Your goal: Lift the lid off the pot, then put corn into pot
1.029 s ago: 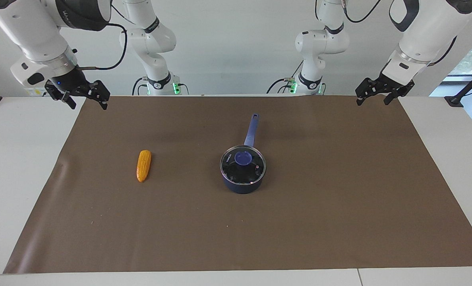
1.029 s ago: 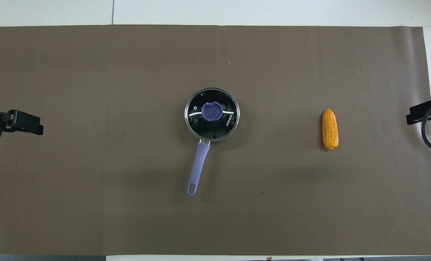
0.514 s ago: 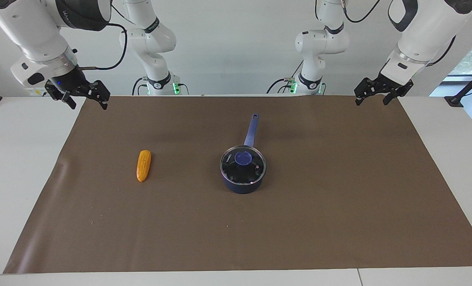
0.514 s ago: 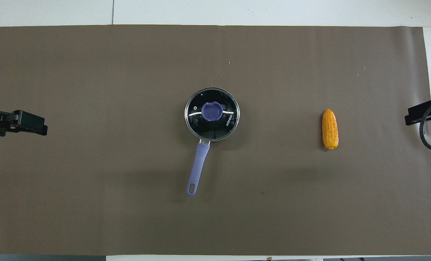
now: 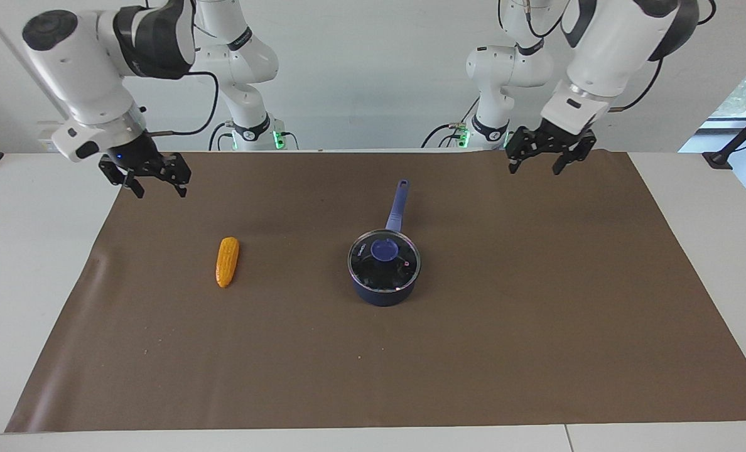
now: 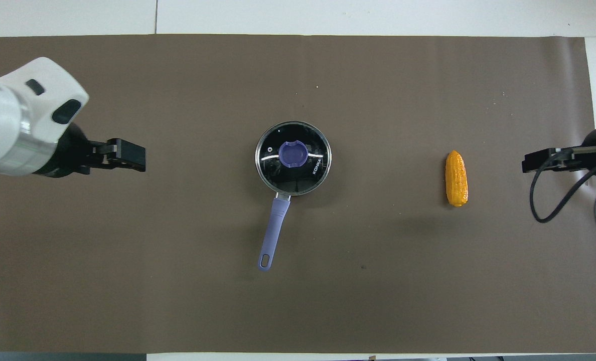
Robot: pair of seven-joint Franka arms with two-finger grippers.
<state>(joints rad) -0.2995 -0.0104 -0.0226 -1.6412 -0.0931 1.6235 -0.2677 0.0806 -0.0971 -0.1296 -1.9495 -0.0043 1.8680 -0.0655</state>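
Progress is at zero, as far as you can judge here: the lid (image 5: 383, 258) sits flat on the pot (image 5: 383, 289), its knob up, and the corn (image 5: 227, 261) lies on the brown mat (image 5: 536, 326), not in the pot. Both steps are left for you: first the lid off, then the corn in.

The pot stands about at the middle of the table, with its handle pointing toward the robots' edge. The corn lies well apart from it, toward the right arm's end, with its length running from the robots' edge to the outer edge.

The left gripper (image 5: 540, 160) hangs in the air over the mat about midway between the robots' edge and the outer edge, toward the left arm's end. Its fingers are spread and hold nothing. The right gripper (image 5: 157, 186) hangs over the mat near the middle of the right arm's end. It is also released and empty.

You have much open room. Between each gripper and its target there is only bare mat, so no obstacle is on either path. I think the mat between the pot and the left arm's end is a good place to put the lid down, far from every table edge. The handle points at the robots, so I think it is safer to come at the knob from above.
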